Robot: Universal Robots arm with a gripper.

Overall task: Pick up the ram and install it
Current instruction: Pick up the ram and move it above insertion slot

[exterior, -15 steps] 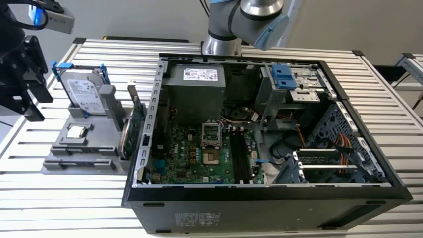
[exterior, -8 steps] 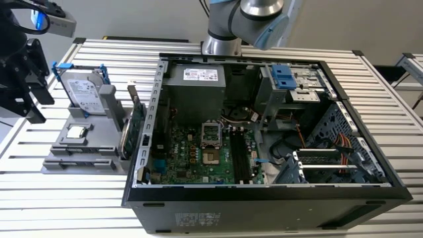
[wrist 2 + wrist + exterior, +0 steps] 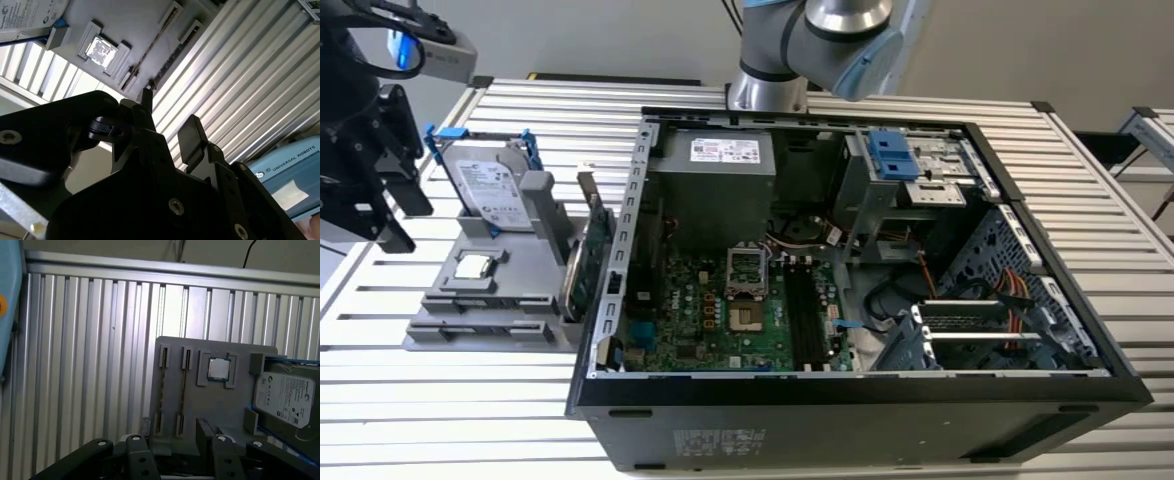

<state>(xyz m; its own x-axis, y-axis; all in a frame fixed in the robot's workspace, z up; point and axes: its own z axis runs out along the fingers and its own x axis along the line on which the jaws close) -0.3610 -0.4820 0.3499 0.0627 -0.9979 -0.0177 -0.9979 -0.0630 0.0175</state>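
Hovering open and empty, the tool faces the grey holder in both wrist views.

— What does the first wrist view take in?
— A grey holder lying on the ribbed metal table. 2 slim ram sticks stand edge-on in its slots, side by side.
— And beside them?
— 1 square chip sits in a recess, between the sticks and a hard drive in a blue-edged frame.
— The gripper?
— Its black fingers are spread apart, over the holder's edge near the slot ends.
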